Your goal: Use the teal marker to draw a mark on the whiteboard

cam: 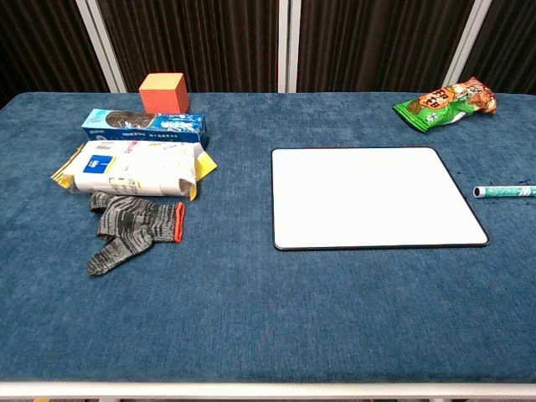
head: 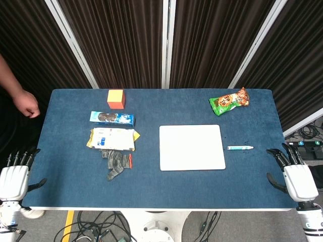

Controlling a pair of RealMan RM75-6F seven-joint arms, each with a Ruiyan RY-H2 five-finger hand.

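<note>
The teal marker (head: 239,147) lies flat on the blue table, just right of the whiteboard (head: 192,146); in the chest view the teal marker (cam: 504,191) sits at the right edge, beside the whiteboard (cam: 373,198). The board's surface is blank white. My right hand (head: 290,169) hangs at the table's right front corner, fingers spread, holding nothing, a short way in front and to the right of the marker. My left hand (head: 16,171) is at the left front corner, fingers apart and empty. Neither hand shows in the chest view.
An orange cube (head: 116,99), a blue biscuit pack (head: 112,118), a white-yellow packet (head: 113,139) and a grey glove (head: 117,164) sit on the left half. A green snack bag (head: 229,101) lies at the back right. A person's fist (head: 26,105) is off the left edge.
</note>
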